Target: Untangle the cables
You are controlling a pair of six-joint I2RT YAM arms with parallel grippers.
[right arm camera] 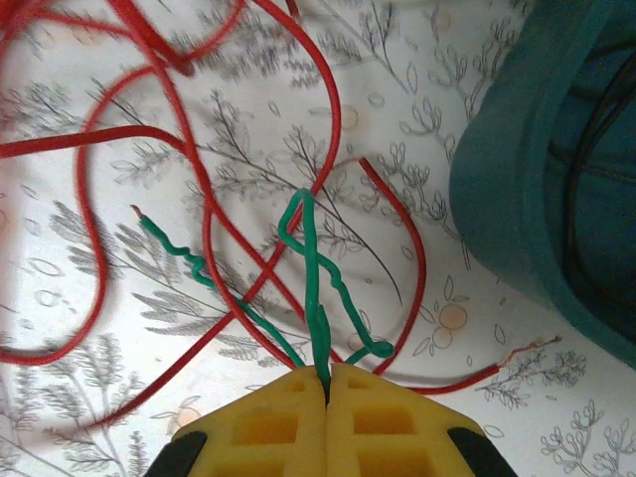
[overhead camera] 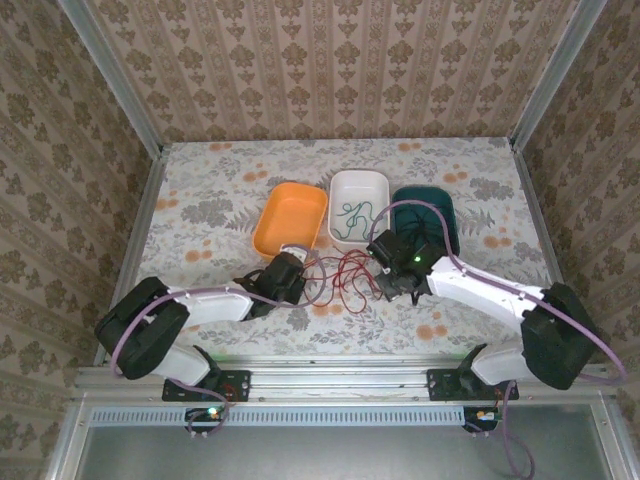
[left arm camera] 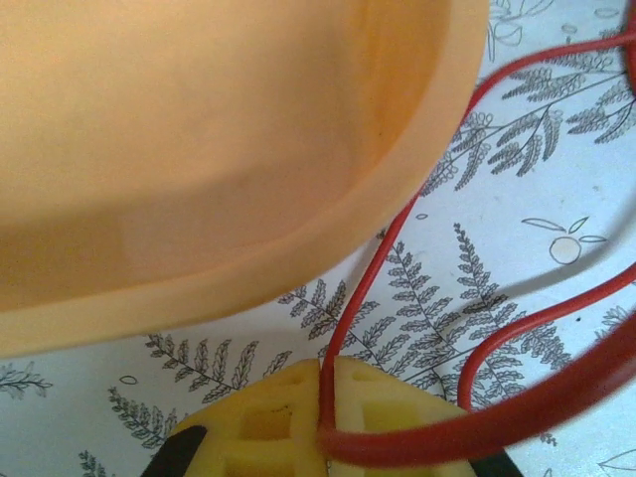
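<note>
Table (overhead camera: 200, 190): flower-patterned cloth carrying three trays in a row at the far side, with loose wires nearer the arms.
Orange tray (overhead camera: 290, 222): leftmost of the row, just beside the white one; in the left wrist view its rim lies close to the gripped wire.
White tray (overhead camera: 360, 176): middle of the row, holding a coiled green wire (overhead camera: 350, 214).
Teal tray (overhead camera: 425, 192): rightmost, partly behind the right arm; a thin dark wire (right arm camera: 586, 149) shows inside it.
Left gripper (left arm camera: 323, 383): yellow pads clenched on one red cable (left arm camera: 368, 278), which rises from the seam past the orange rim.
Right gripper (right arm camera: 328, 376): pads clenched on a green cable (right arm camera: 313, 278), which stands up from the seam in a narrow kinked loop.
Red cables (overhead camera: 345, 275): loose overlapping loops on the cloth between the two grippers, in front of the white tray, crossing the green cable.
</note>
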